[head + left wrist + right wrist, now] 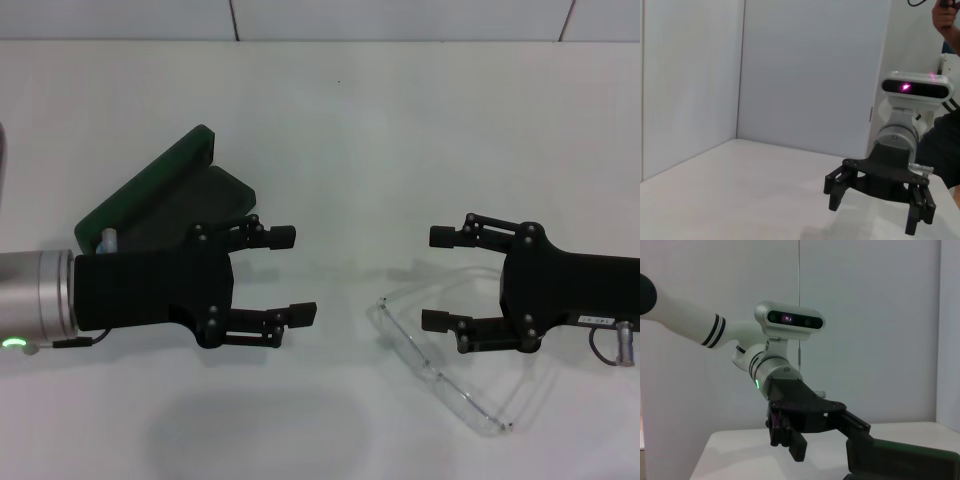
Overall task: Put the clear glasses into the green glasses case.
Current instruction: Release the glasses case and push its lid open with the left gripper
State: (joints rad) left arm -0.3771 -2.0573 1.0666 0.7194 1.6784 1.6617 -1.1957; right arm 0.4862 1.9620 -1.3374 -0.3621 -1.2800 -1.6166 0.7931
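On the left of the head view the case [160, 195] lies open on the white table [400, 120], its green lid raised and tilted away to the far left, its dark lining facing up. The left arm partly covers the near end of the case. The left pincer [290, 275] hovers just in front of the case, pointing toward the middle of the table, its two black fingers [297, 315] spread wide with nothing between them. A green light glows on the silver wrist behind it.

A bare stretch of table separates the two pincers, which face each other, tips apart.

On the right, the right pincer [440, 278] points back toward the left one, fingers likewise spread and holding nothing. The glasses [435, 365] lie on the table below and beside it, well apart from the case; the clear lens runs diagonally from near the lower finger toward the near right, and the thin arms pass under the pincer body. Whether the pincer touches them cannot be told.

In the left wrist view the right pincer [875, 212] shows open above the table. In the right wrist view the left pincer [822, 432] shows open, with the case [905, 460] beside it.
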